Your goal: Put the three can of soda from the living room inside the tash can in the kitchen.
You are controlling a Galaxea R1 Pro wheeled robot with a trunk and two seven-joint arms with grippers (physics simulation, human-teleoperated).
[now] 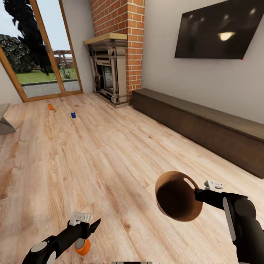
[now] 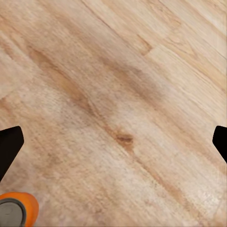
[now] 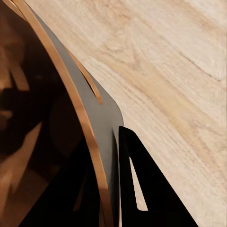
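Note:
My right gripper [image 1: 197, 193] is shut on the rim of the brown tash can [image 1: 178, 196], which hangs tilted above the floor with its dark inside facing the head camera. In the right wrist view the rim [image 3: 71, 94] runs between the fingers [image 3: 137, 189]. My left gripper [image 1: 90, 228] is open low over the plank floor, and an orange can of soda [image 1: 82, 246] stands just beside and below it. That can [image 2: 16, 211] shows at the edge of the left wrist view, outside the wide-apart fingertips [image 2: 9, 144]. Far across the floor stand another orange can [image 1: 50, 107] and a dark blue can [image 1: 73, 115].
A long dark low cabinet [image 1: 205, 124] runs along the right wall under a wall screen [image 1: 220, 31]. A brick fireplace [image 1: 110, 69] and wood-framed glass doors [image 1: 40, 51] stand at the far end. A grey table corner [image 1: 3, 123] shows at the left edge.

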